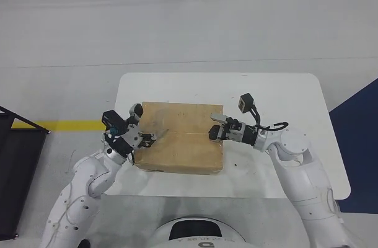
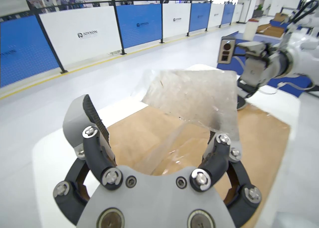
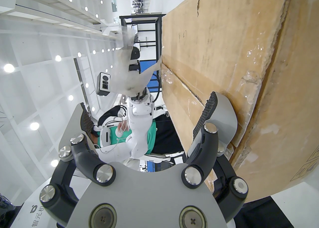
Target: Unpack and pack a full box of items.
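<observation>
from the top view, the cardboard box (image 1: pixel 180 139) sits flat near the middle of the white table (image 1: pixel 288 105), flaps shut and facing up. its long axis runs across the table from one arm to the other, and the taped centre seam follows that line. the left gripper (image 1: pixel 141 137) is at the box's left end over the seam, and the right gripper (image 1: pixel 215 129) is on the top at the opposite end. in the left wrist view, the left jaws stand wide apart, yet a sheet of clear packing tape (image 2: pixel 194 94) clings to one finger and rises off the seam, its lower part trailing down to the cardboard. in the right wrist view, the right jaws are spread too, clamping nothing, with one finger lying on the top flap just beside the seam near the end edge. the step in hand looks like stripping the seam tape so the flaps can open. to do it well, i would pull the tape low and along the seam rather than straight up, with the right finger pressing the box down so it neither lifts nor skids. since the tape only sticks to one finger, closing on it first would give a surer hold.
</observation>
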Robot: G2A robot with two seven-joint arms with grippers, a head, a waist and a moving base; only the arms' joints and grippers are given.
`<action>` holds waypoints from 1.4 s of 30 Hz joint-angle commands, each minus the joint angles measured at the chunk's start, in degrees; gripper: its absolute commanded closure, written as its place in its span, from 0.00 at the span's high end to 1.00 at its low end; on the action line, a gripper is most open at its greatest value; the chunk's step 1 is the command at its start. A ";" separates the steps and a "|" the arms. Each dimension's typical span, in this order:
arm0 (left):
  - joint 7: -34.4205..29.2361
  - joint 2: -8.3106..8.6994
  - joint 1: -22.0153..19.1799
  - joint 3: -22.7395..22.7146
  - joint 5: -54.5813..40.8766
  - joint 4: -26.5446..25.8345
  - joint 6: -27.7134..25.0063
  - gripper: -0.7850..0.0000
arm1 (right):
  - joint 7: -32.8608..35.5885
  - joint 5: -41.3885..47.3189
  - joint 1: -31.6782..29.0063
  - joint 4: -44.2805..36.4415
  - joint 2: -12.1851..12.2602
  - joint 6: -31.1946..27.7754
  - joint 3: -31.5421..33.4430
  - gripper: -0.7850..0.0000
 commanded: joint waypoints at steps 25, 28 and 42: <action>-56.18 1.44 -18.08 -8.04 -82.02 -14.40 39.12 1.00 | 0.00 0.00 0.00 0.00 0.00 0.00 0.00 1.00; -56.89 1.82 -17.93 -11.84 -82.53 -13.29 38.08 1.00 | 0.00 0.00 0.00 0.00 0.00 0.00 0.00 1.00; -50.98 3.63 -1.11 -34.17 -48.66 1.01 4.72 1.00 | 0.00 0.00 0.00 0.00 0.00 0.00 0.00 1.00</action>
